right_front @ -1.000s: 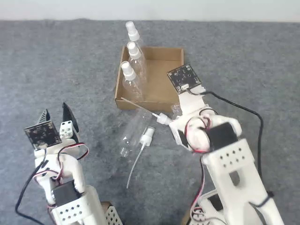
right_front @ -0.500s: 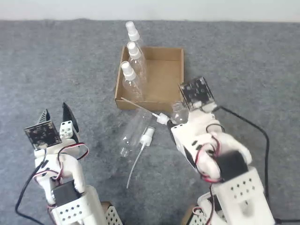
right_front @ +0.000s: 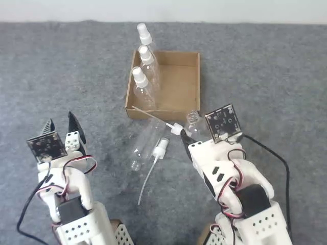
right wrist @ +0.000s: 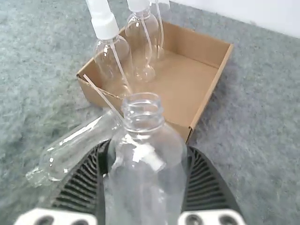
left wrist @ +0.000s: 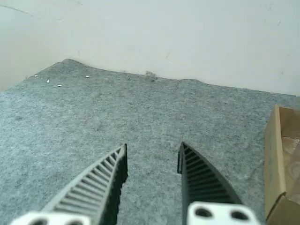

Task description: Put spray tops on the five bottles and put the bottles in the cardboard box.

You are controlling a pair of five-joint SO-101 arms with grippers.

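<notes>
My right gripper (right wrist: 145,157) is shut on a clear bottle (right wrist: 143,117) with no top, held upright just in front of the cardboard box (right wrist: 194,84). In the high view this bottle (right_front: 194,121) stands by the box's (right_front: 176,81) front right corner. Three bottles with white spray tops (right_front: 141,84) stand along the box's left wall. Another open bottle (right_front: 145,143) lies on the carpet. Two loose spray tops (right_front: 161,148) (right_front: 176,128) with long tubes lie beside it. My left gripper (left wrist: 152,161) is open over bare carpet at the front left.
Grey carpet covers the table up to a white wall at the back. The right half of the box floor (right_front: 179,87) is bare. The box's side edge (left wrist: 281,159) shows at the border of the left wrist view.
My right gripper has closed on the open bottle by the box's front right corner and risen slightly. The left arm has not moved.
</notes>
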